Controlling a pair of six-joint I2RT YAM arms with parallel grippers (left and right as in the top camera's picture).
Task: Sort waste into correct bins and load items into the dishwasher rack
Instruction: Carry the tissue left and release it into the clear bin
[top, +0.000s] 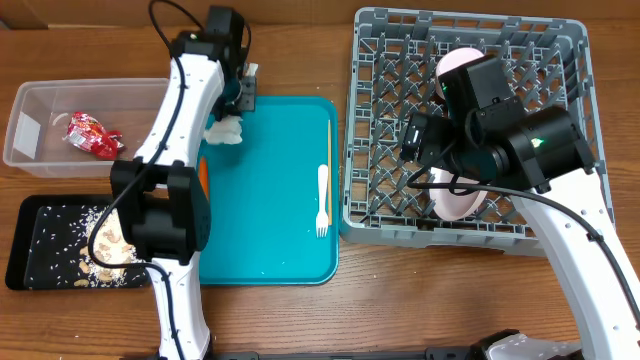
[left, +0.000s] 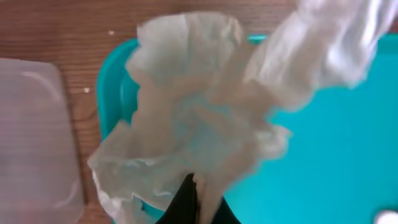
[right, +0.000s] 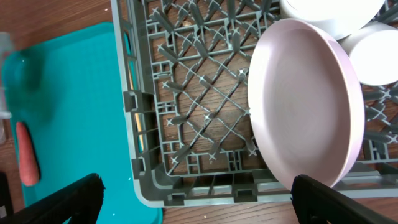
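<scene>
Now the left gripper (left: 193, 202) is clenched on a napkin (left: 193, 106) over the top-left corner of the teal tray (top: 270, 220), just beside the tub (top: 40, 95); whether the napkin touches the tray is hard to say. The right gripper (right: 199, 199) gapes wide, holding nothing, high over the rack (top: 380, 215), above a pink bowl (right: 305, 106) standing on edge. Fork (top: 322, 200) and chopstick (top: 329, 140) lie along the tray's right edge, with open teal surface between them and the napkin

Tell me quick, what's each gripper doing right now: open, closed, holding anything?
Left gripper: closed on the crumpled white napkin.
Right gripper: open, holding nothing.
</scene>
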